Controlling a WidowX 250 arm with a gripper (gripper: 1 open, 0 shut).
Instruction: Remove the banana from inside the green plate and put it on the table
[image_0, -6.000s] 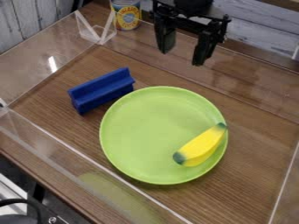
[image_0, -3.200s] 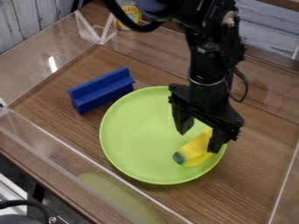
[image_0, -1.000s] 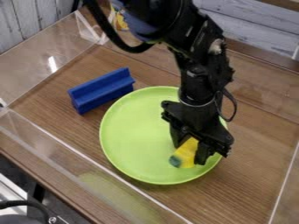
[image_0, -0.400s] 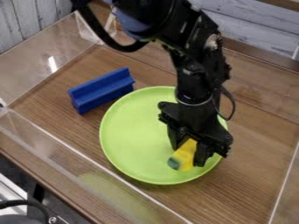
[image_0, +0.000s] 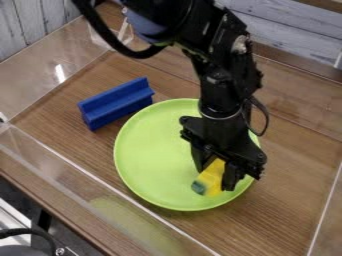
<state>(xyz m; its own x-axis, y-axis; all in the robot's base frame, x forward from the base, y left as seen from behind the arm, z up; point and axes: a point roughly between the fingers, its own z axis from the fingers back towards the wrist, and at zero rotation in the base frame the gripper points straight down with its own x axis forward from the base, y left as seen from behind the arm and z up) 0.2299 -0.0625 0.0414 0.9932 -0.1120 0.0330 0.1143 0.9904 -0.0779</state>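
One banana lies on the green plate, toward its right side in the camera view, with the gripper right over it. Its long axis runs from the green tip, toward the lower left, up under the fingers, so your lift depends on closing across that line. You have fingers astride it; whether they grasp it, I cannot tell.

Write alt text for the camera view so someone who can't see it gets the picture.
A black robot arm reaches down with its jaws around a small yellow toy banana with a dark green tip, inside a round lime-green plate. The plate sits on a brown wood-grain table, with a blue block beside it.
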